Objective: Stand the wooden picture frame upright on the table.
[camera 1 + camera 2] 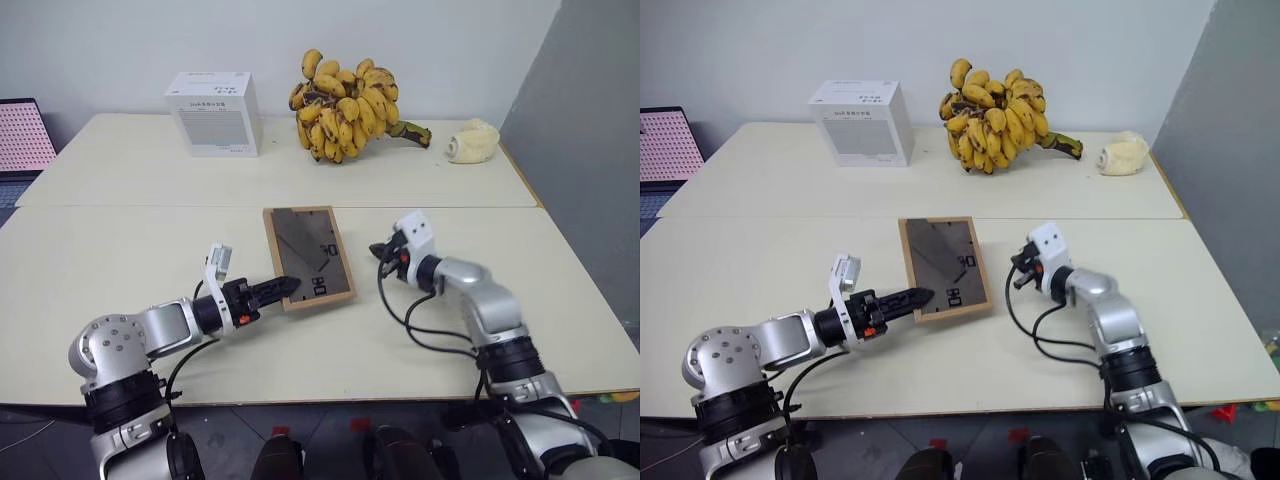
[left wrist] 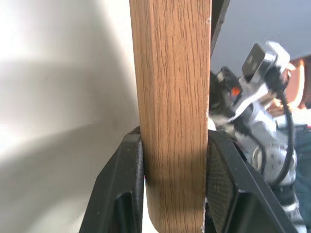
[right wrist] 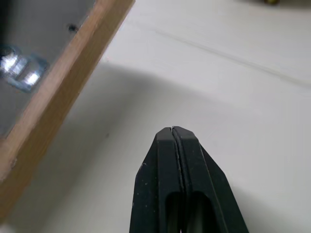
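The frame (image 1: 309, 257) sits near the middle of the table (image 1: 120, 250), on the nearer of its 2 panels just this side of the seam, with its dark grey back panel facing the camera and its light-wood border all around. Whether its lower edge touches the tabletop cannot be told from the head views. The left gripper (image 1: 283, 289) reaches in from the left and is clamped on the frame's near left corner; in the left wrist view its 2 black fingers (image 2: 121, 194) press on either side of the wooden edge (image 2: 172, 107), which runs straight up between them. The right gripper (image 3: 174, 133) hangs just to the right of the frame, apart from it, over bare table; its fingers are pressed together with nothing between them, and the frame's wood border crosses the corner of the right wrist view. At the far side of the table stand a white box (image 1: 214, 113), a large bunch of bananas (image 1: 348, 104) beside it, and a pale lumpy object (image 1: 472, 141) further right.
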